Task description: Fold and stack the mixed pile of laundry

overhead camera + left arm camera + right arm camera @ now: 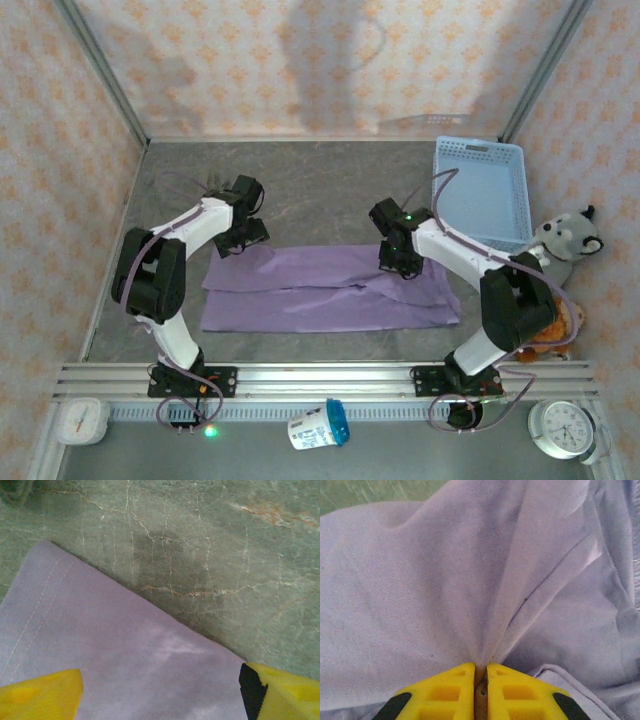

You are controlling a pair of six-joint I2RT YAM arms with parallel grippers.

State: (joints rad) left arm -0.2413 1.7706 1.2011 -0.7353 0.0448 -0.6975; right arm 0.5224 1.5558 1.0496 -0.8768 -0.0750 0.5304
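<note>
Top external: basket (490, 200) far right; plush wolf (568, 243) beside it; T-shirt (320, 295) central.

No text legible — cup label (312, 432) and clock dial (566, 428) too small.

The top view looks down from high behind the near edge across the whole tabletop (320, 180). Both wrist views point down, close, at the lavender T-shirt (330, 290), which the top view shares; the right one seems nearest.

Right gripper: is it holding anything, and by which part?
The right gripper pinches a gathered fold of the purple T-shirt, near its far edge.
</note>
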